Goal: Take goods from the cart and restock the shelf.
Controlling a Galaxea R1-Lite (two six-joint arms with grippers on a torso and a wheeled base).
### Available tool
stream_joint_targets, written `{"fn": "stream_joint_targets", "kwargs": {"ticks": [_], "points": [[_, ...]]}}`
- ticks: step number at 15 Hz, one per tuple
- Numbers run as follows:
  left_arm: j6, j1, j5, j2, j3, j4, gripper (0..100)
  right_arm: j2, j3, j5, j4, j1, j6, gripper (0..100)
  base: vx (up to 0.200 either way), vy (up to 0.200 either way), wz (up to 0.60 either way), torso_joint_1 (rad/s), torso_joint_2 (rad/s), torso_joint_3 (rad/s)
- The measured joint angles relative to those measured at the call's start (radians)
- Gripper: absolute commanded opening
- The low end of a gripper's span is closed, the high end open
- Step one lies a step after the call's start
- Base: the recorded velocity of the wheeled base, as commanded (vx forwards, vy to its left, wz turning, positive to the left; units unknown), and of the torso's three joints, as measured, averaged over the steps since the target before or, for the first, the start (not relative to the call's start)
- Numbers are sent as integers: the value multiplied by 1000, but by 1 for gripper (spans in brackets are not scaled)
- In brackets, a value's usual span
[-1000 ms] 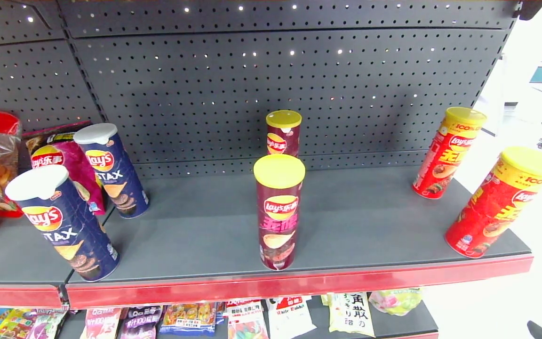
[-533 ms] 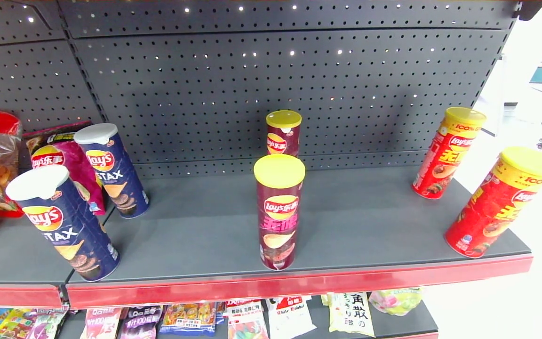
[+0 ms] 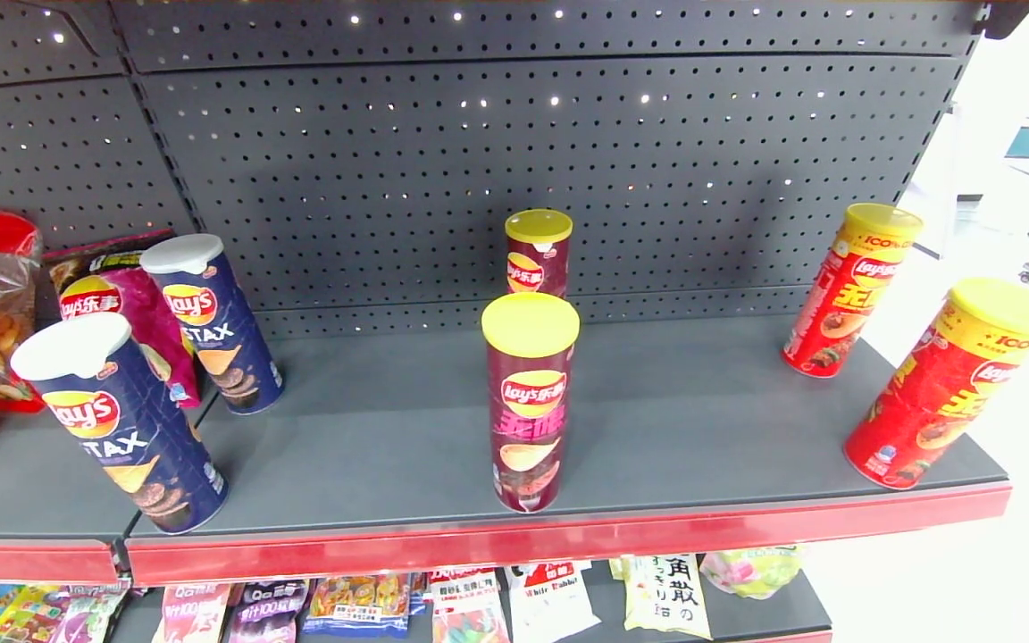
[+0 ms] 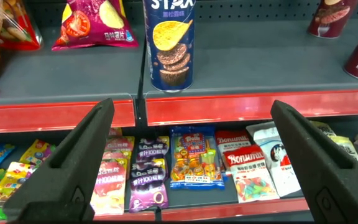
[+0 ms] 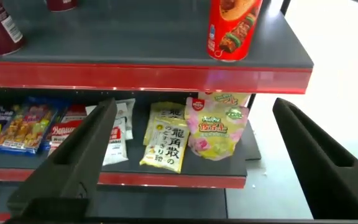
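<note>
Almost nothing had moved over the last second. The shelf (image 3: 657, 420) and its cans kept their places. The front maroon can (image 3: 529, 402) stood in the middle near the red lip, with the back maroon can (image 3: 538, 254) behind it at 12 o'clock by the pegboard. The near blue can (image 3: 121, 420) and far blue can (image 3: 211, 321) stood at 9 o'clock, the far red can (image 3: 849, 290) and near red can (image 3: 948, 384) at 3 o'clock.

The one change was a small dark shape at the head view's 5 o'clock corner, which had slipped out of sight.

The left tool (image 4: 191, 106) and right tool (image 5: 194, 102) were both spread wide with nothing between the fingers, facing the lower shelf (image 4: 241, 204) of sweet packets (image 4: 194, 158). With nothing in hand, the next move was probably a fresh pick from the cart.
</note>
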Motion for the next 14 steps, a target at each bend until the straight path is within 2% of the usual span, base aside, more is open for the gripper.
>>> {"fn": "stream_joint_targets", "kwargs": {"ticks": [7,9,10,11,12,14], "points": [[0,0,0,0,0,0,100,-51,6,34,-8,56,-15,100,0,0,0,0,0,0],[0,0,0,0,0,0,100,-70,15,-39,-36,59,-16,100,0,0,0,0,0,0],[0,0,0,0,0,0,100,-76,23,-141,-40,59,12,100,0,0,0,0,0,0],[0,0,0,0,0,0,100,-79,30,-187,-39,59,66,100,0,0,0,0,0,0],[0,0,0,0,0,0,100,-80,34,-198,-38,59,85,100,0,0,0,0,0,0],[0,0,0,0,0,0,100,-82,38,-159,-37,59,1,100,0,0,0,0,0,0]]}}
